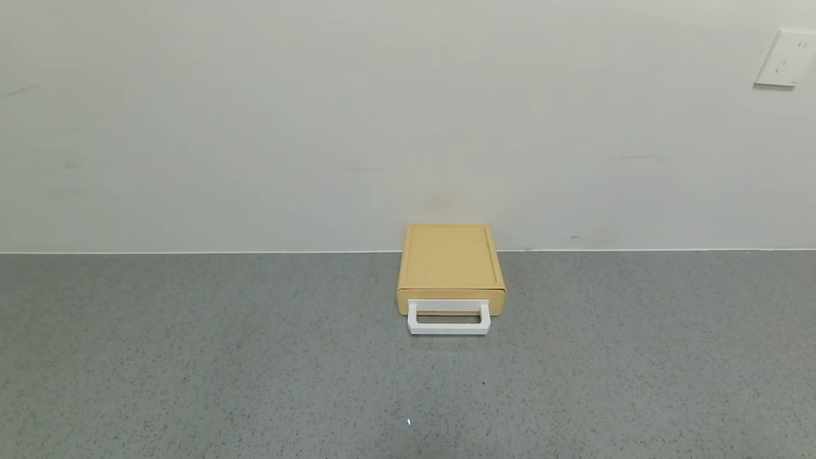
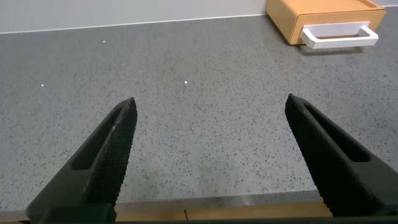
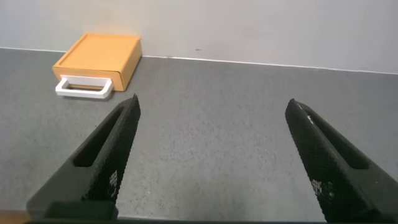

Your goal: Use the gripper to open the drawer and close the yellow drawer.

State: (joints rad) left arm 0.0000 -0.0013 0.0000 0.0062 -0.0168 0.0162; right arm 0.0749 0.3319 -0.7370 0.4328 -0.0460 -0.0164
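Note:
The yellow drawer [image 1: 451, 268] stands on the grey counter against the wall, pushed into its casing, its white loop handle [image 1: 449, 319] facing me. It also shows in the left wrist view [image 2: 323, 18] and the right wrist view [image 3: 98, 59]. Neither arm shows in the head view. My left gripper [image 2: 211, 106] is open and empty, high over the counter's near edge, far from the drawer. My right gripper [image 3: 212, 106] is open and empty over bare counter, also far from the drawer.
The grey speckled counter [image 1: 255, 357] runs up to a white wall [image 1: 319, 127]. A white wall socket [image 1: 784, 58] sits at the upper right. A wooden edge strip [image 2: 211, 211] borders the counter's front in the left wrist view.

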